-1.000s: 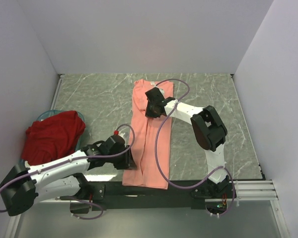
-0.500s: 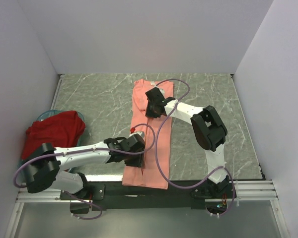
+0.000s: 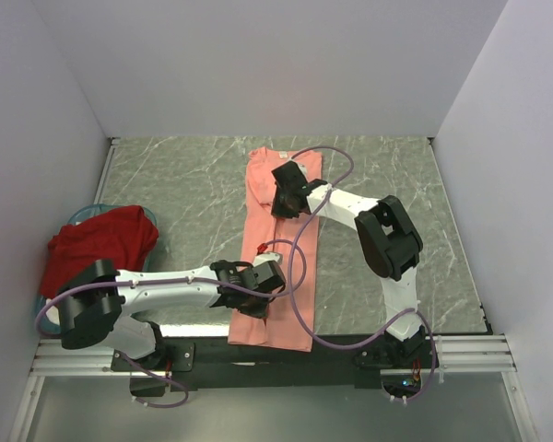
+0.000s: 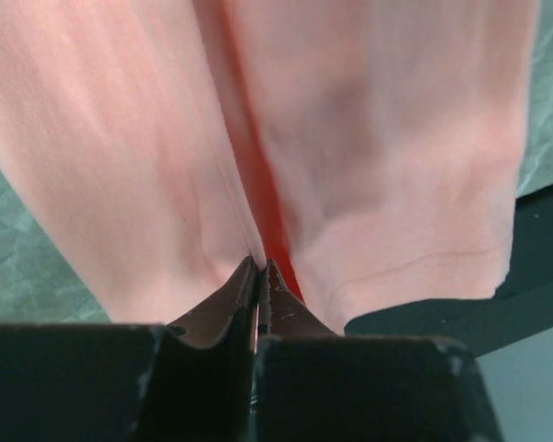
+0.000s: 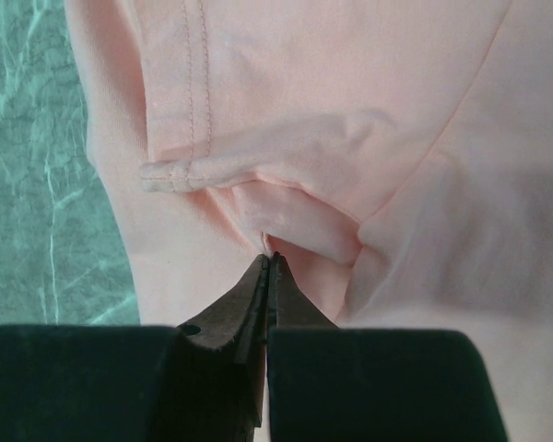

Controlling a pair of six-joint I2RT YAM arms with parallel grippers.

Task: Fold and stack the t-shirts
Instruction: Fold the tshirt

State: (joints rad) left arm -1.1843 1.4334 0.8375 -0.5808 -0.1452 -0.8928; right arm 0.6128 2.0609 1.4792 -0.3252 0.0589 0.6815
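Observation:
The salmon-pink t-shirt (image 3: pixel 278 247) lies as a long narrow strip down the middle of the table, its sides folded inward. My left gripper (image 3: pixel 264 304) is near its front end and is shut on a fold edge of the pink cloth (image 4: pixel 258 263). My right gripper (image 3: pixel 281 210) is over the far part of the strip and is shut on a pinched fold of the same shirt (image 5: pixel 271 256), beside a sleeve hem (image 5: pixel 180 171). The dark red t-shirt (image 3: pixel 100 250) lies bunched in a heap at the left.
A teal round basket (image 3: pixel 85 215) holds the dark red shirt at the table's left edge. The marbled grey table (image 3: pixel 184 193) ends in a black front rail (image 3: pixel 286 352), which also shows in the left wrist view (image 4: pixel 461 318). White walls stand on three sides.
My left gripper has moved slightly right over the shirt's left part, carrying the cloth edge with it. My right gripper has barely moved.

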